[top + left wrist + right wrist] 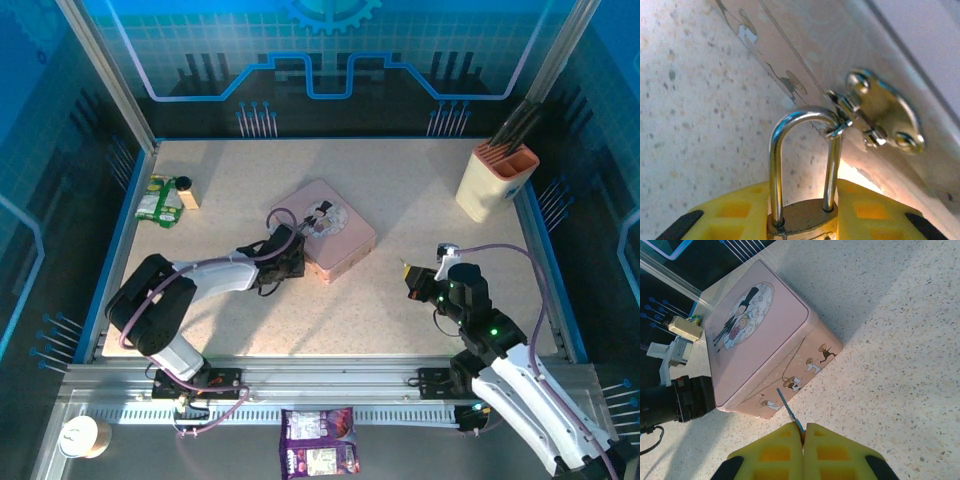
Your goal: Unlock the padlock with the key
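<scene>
A speckled beige surface lies inside a blue-lit enclosure. Well to the left of the left fingers, near the far-left edge, lies a green packet. The yellow-padded left fingers are closed on the body of the tiny brass-gold padlock, one finger on each side of it. Its silvery shackle rises straight ahead of the fingertips and is threaded through the metal clasp on the side wall of the pink picture box. From above, these fingers sit against the box's near-left side. Further right and apart from the box, the right fingers are pressed together on the thin blue-grey metal key. Its blade sticks out beyond the fingertips and points toward the box's near wall. Well beyond the right fingers, toward the far-right corner, a beige holder stands with dark utensils in it.
</scene>
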Available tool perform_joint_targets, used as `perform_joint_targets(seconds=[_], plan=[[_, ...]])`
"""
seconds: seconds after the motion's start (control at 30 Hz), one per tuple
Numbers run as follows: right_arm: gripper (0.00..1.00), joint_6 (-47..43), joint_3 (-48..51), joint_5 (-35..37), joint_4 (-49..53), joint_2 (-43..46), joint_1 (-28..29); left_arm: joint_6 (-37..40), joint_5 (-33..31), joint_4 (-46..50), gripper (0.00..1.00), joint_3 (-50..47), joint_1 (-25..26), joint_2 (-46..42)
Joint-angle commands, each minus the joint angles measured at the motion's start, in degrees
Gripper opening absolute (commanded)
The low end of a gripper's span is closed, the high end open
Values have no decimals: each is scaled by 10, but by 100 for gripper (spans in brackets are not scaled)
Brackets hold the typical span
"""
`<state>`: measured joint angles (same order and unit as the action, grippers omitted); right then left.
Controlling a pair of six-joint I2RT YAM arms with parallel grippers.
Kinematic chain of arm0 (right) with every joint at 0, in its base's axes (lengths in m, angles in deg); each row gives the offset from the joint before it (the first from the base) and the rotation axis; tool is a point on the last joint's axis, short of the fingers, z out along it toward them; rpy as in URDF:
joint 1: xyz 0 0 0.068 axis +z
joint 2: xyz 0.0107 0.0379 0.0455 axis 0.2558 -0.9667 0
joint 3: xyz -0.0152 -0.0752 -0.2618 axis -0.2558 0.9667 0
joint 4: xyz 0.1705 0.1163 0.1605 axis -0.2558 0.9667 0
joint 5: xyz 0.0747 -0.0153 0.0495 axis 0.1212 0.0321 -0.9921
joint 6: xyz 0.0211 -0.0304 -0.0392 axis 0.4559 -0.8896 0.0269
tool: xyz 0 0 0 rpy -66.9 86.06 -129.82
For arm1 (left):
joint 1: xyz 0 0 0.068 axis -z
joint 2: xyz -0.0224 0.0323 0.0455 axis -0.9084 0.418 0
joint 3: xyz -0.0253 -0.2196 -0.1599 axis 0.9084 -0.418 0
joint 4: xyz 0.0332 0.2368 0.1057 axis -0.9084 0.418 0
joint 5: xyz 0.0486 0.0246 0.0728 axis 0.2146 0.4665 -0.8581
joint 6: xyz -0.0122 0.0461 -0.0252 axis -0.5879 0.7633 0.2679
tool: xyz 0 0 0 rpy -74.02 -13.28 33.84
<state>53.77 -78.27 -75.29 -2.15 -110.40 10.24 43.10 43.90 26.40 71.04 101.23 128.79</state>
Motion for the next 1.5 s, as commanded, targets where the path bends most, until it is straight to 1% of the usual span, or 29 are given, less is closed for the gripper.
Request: perform_joint_targets(seconds=[0.0,0.1,0.23,0.4,0.57,0.67,0.83,0.97,1.17,1.3,1.47], plan=[[0,3,-10,-8,-11,1,-6,-31,-25,35,3,2,47,-16],[0,3,-12,-8,-7,2,-6,-47,-29,53,3,30,86,7],[0,1,-11,-5,-5,8,-7,-55,-26,63,4,75,119,50],[0,5,-6,-4,0,18,-6,-65,-21,61,4,118,141,89],[0,5,-9,-1,5,19,-7,-73,-5,30,7,113,149,98],[0,8,-8,-2,1,19,-6,-72,5,13,11,101,149,95],[0,14,-4,-4,-3,18,-6,-58,28,-29,24,77,149,86],[0,17,-5,-6,-1,19,-6,-44,36,-51,36,55,143,71],[0,20,-4,-6,0,23,-7,-26,66,-94,47,6,117,42],[0,22,-4,-9,0,23,-7,-16,115,-163,50,-45,88,17],[0,27,-2,-13,-9,16,-6,4,201,-266,50,-102,40,3]])
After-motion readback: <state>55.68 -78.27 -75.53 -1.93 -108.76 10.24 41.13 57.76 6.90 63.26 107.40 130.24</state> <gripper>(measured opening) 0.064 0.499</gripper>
